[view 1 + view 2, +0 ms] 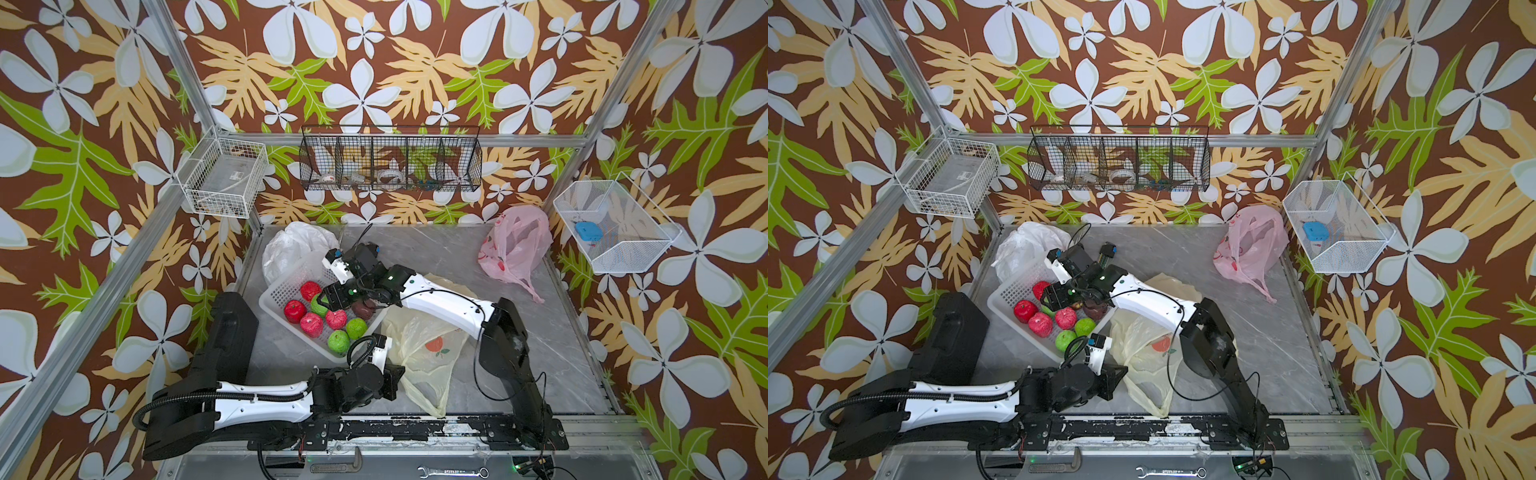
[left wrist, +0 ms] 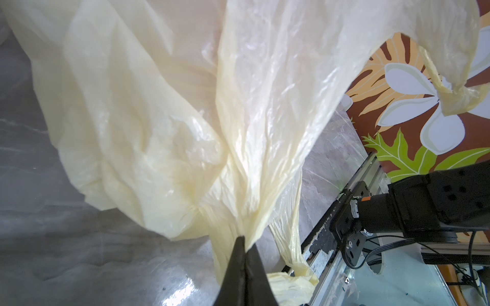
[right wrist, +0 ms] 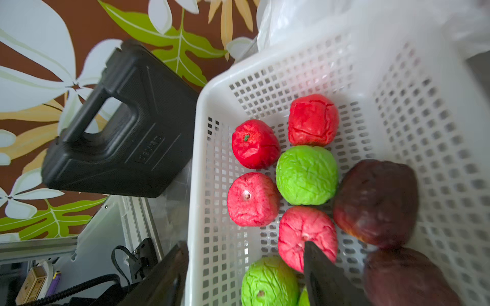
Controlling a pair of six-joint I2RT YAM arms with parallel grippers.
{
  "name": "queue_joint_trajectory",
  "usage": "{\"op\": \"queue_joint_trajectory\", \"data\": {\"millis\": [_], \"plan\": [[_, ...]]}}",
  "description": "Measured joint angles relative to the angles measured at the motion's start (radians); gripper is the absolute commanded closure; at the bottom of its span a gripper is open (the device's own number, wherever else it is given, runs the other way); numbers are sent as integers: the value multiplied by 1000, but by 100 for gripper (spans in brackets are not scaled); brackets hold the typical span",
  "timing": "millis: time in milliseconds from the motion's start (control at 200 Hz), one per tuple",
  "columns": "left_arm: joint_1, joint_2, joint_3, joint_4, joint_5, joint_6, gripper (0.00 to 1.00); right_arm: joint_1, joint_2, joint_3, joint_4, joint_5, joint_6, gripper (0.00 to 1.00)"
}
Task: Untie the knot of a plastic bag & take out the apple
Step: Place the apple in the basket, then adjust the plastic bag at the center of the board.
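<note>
A pale yellow plastic bag [image 1: 424,365] [image 1: 1144,365] lies slack on the grey table, and no knot shows on it in any view. My left gripper [image 2: 245,242] is shut on a gathered fold of this bag [image 2: 185,106]. One loose handle [image 2: 289,238] hangs beside it. My right gripper [image 3: 245,245] [image 1: 330,299] is open over a white basket [image 3: 397,79] [image 1: 282,286] and holds nothing. Several apples lie in the basket: red, pink, green and dark maroon. A pink apple lies just past the right fingertips.
A pink bag [image 1: 515,245] sits at the back right and a white bag [image 1: 291,245] behind the basket. A black case [image 1: 230,332] stands left of the basket. Wire baskets hang on the walls. A wrench [image 1: 453,471] lies on the front rail.
</note>
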Motion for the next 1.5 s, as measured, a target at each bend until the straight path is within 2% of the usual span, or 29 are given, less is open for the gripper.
{"op": "queue_joint_trajectory", "data": {"millis": [140, 430, 586, 766, 876, 1046, 1156, 1271, 1381, 1501], "plan": [[0, 6, 22, -5, 0, 4, 100, -1, -204, -153, 11, 128, -27, 31], [10, 50, 140, -60, -4, 41, 100, -4, -666, -582, 70, 339, -22, 33], [54, 108, 204, -68, 14, 79, 100, -4, -897, -765, 76, 411, 31, 34], [122, 179, 285, -82, 95, 119, 100, -4, -1112, -921, 40, 467, 80, 35], [142, 206, 326, -93, 129, 147, 100, -3, -1207, -1015, -5, 473, 129, 39], [152, 238, 380, -119, 172, 184, 100, -3, -1355, -1213, -19, 470, 234, 57], [153, 256, 406, -138, 193, 192, 100, -3, -1400, -1340, 5, 463, 293, 62], [153, 260, 409, -167, 219, 195, 100, -1, -1371, -1419, 69, 467, 327, 65], [153, 246, 394, -178, 234, 195, 100, 0, -1260, -1428, 145, 492, 334, 66], [153, 213, 379, -183, 240, 188, 100, -5, -1056, -1342, 215, 526, 303, 70]]}}
